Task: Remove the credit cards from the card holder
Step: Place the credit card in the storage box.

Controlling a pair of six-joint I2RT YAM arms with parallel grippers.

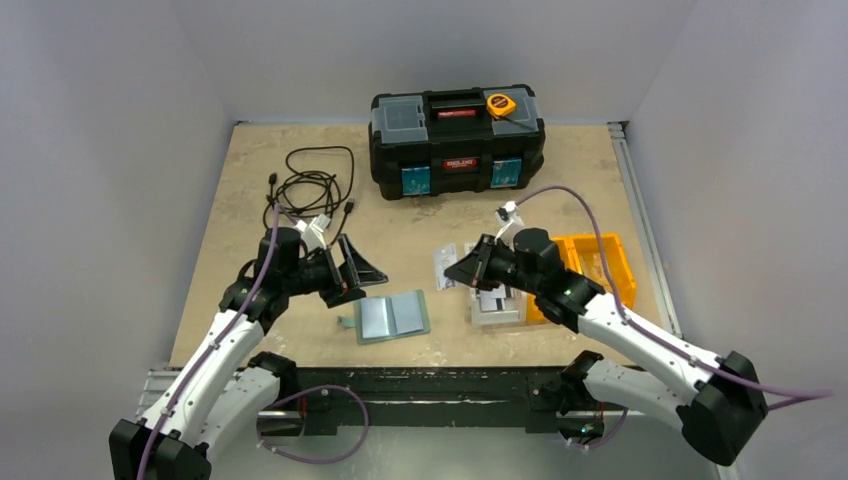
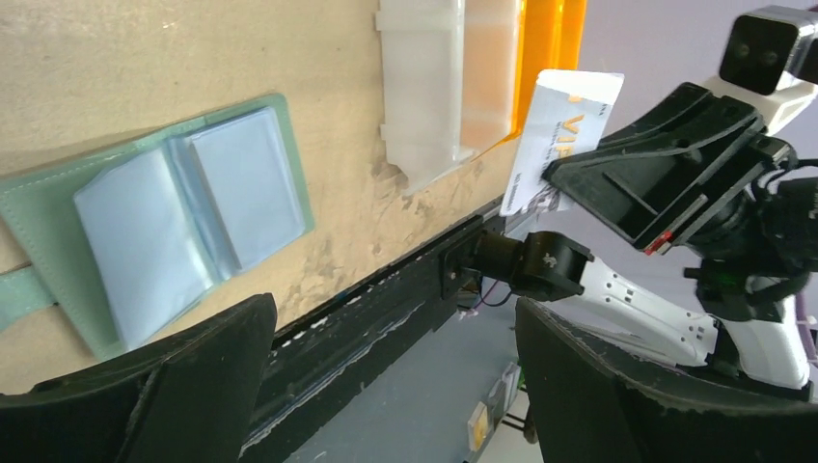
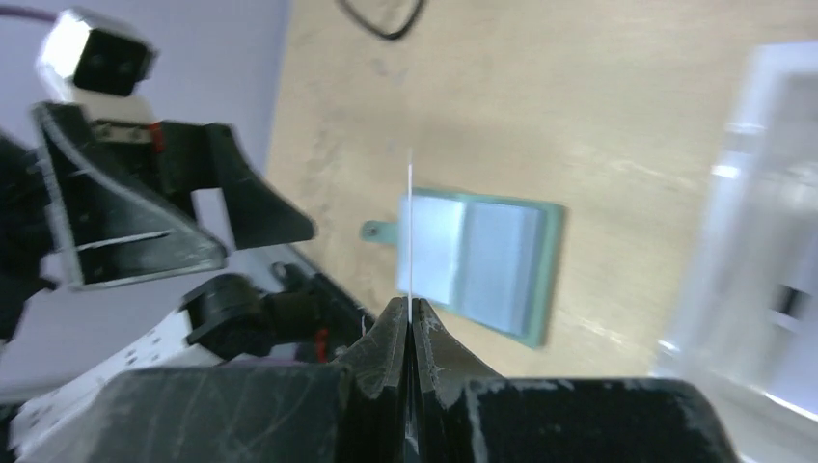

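Top view: the flat teal-green bifold card holder (image 1: 393,316) lies open on the tan wooden table (image 1: 250,170), near the front edge and between the arms. The left gripper (image 1: 355,280) hangs just beside its left end, jaws wide and empty. The right gripper (image 1: 455,272) is to its right, beside the clear white plastic bin (image 1: 497,312); its load is too small to tell here.

Left wrist view: a thin pale plastic credit card with orange lettering (image 2: 564,135) is in the air, apart from the card holder, pinched by its lower part in the right gripper. The pale blue pockets look flat; whether another card sits inside I cannot tell.

Right wrist view: the jaws are closed on the credit card, seen edge-on as a white sliver. It is likely light, stiff and slick, so a firm flat-face pinch near one end suits it; a loose one may let it pivot
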